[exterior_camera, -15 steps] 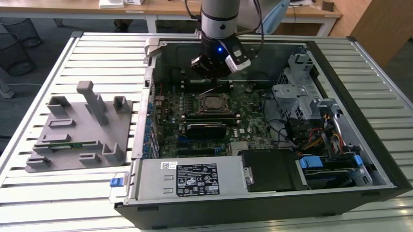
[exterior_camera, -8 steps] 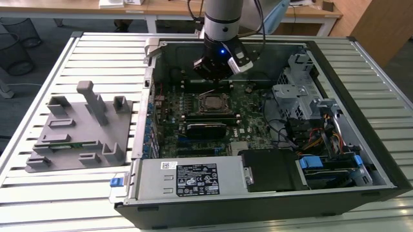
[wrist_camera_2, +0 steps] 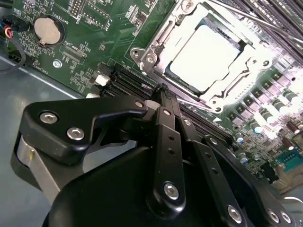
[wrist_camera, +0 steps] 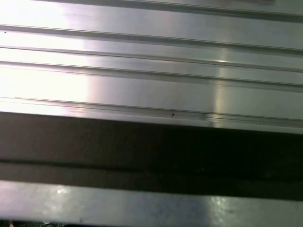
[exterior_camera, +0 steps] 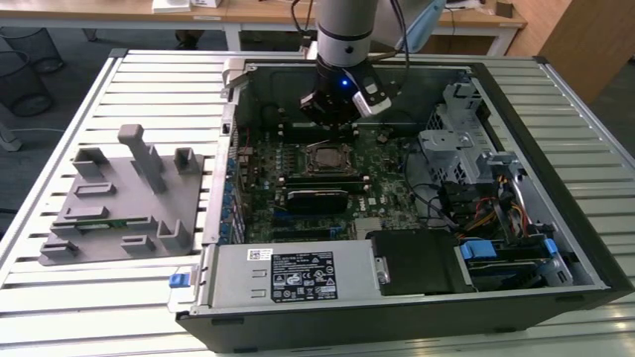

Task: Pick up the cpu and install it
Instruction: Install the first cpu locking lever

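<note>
Flat square silver-topped cpu point(wrist_camera_2: 204, 57) already seated in metal-framed motherboard socket point(wrist_camera_2: 142, 56), just beyond tool tips; black linkage-fingered tool point(wrist_camera_2: 163, 92) pinched narrow, carrying nothing, hovering beside socket inside open black computer case point(exterior_camera: 585, 245); placement judged done

— That chip point(wrist_camera_2: 204, 56) in the second wrist view: bright brushed metal top, smooth, catching glare, with a shiny steel frame point(wrist_camera_2: 156, 45) round it.

— And at nine o'clock of it, the green board point(wrist_camera_2: 102, 28) looks glossy, lacquered.

— The gripper point(wrist_camera_2: 163, 92) links are matt black, with polished screw heads.

— In the exterior view, the table point(exterior_camera: 149, 82) is ribbed, pale satin metal; the grey holder point(exterior_camera: 119, 197) looks dull plastic.
</note>
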Controlling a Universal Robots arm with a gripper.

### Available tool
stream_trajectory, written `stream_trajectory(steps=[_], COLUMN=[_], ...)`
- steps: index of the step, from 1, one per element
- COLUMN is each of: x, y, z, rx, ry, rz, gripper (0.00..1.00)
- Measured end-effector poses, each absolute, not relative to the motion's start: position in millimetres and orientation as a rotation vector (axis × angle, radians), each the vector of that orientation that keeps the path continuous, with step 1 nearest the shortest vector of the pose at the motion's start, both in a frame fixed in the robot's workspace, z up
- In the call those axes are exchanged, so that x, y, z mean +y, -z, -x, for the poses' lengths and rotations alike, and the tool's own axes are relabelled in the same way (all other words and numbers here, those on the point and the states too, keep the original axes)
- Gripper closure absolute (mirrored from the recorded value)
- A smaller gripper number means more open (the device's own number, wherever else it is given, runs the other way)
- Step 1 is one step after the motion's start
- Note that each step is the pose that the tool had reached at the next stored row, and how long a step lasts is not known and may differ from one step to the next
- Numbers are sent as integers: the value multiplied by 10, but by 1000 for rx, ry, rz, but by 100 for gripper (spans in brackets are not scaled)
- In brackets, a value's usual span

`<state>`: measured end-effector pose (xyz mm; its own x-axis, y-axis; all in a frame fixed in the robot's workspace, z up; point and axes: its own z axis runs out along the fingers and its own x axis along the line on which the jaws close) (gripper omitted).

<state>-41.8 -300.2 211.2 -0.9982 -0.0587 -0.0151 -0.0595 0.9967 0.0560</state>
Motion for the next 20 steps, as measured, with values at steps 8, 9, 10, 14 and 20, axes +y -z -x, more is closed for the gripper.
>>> stream_trajectory(steps=[8,9,10,14,20], x=[-3002,-3002,-3002,-3003,-3007], y=[-2038,-2028,-2019,-2005,-1983], z=[394,392,390,385,370], rx=[3126,3126,3126,3126,3126], ry=[-88,-88,-88,-88,-90], rz=[92,93,92,92,93], gripper=[89,89,89,89,89])
